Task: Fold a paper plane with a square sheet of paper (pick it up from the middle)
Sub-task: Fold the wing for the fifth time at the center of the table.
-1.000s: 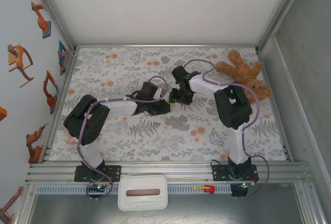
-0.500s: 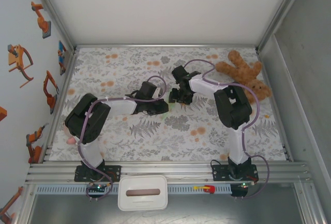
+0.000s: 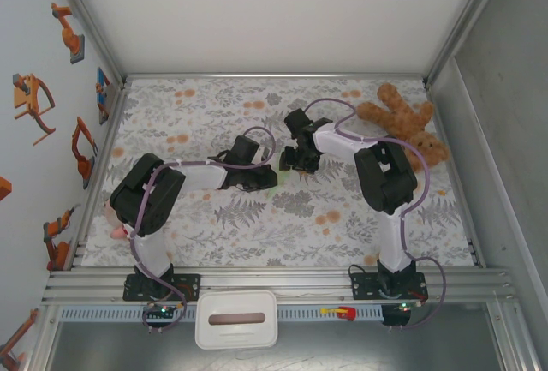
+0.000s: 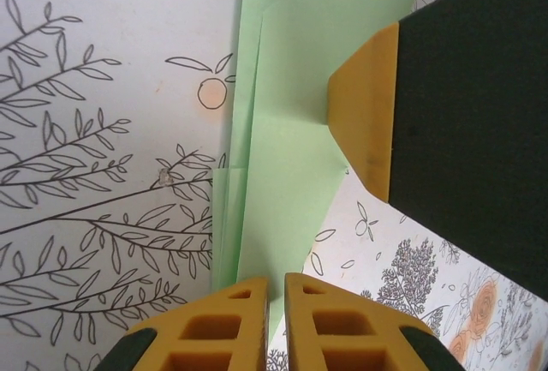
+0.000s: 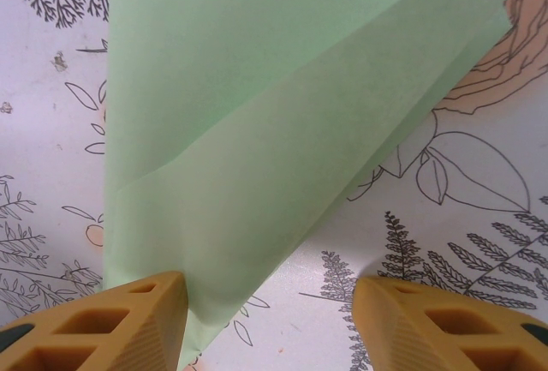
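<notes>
The paper plane (image 4: 291, 114) is a pale mint-green folded sheet with a pointed outline, lying on the flower-print table (image 3: 197, 114). Its narrow end runs between the yellow fingers of my left gripper (image 4: 276, 290), whose jaws stand almost together on it. In the top view a sliver of the green paper plane (image 3: 273, 179) shows by my left gripper (image 3: 261, 178). My right gripper (image 5: 270, 302) hangs open over the wide folded flaps of the paper plane (image 5: 257, 131); its left finger (image 5: 145, 311) touches the paper's edge, and its right finger rests on the bare table. My right gripper (image 3: 295, 161) sits just right of the left one.
A brown teddy bear (image 3: 402, 118) lies at the back right, beside the right arm's elbow. A white lidded box (image 3: 236, 320) sits on the front rail between the arm bases. Walls close in the table on the left, back and right.
The left jaws have drawn a little closer together on the paper. Both arms have stayed nearly still.
</notes>
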Motion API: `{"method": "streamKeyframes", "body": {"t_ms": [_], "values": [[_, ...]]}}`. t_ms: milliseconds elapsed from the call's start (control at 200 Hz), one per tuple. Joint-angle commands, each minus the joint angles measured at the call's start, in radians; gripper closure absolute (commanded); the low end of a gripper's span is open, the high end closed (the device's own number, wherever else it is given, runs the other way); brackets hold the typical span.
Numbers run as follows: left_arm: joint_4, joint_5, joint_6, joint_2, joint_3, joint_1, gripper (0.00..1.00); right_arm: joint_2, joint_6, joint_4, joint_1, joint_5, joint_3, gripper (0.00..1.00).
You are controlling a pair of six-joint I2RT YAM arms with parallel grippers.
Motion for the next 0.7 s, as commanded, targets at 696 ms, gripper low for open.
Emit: {"method": "streamKeyframes", "body": {"t_ms": [696], "values": [[-0.038,-0.036,-0.022,0.042,0.007,0.01,0.89,0.237,-0.003,0.045,-0.001,0.054,-0.086,0.45]]}}
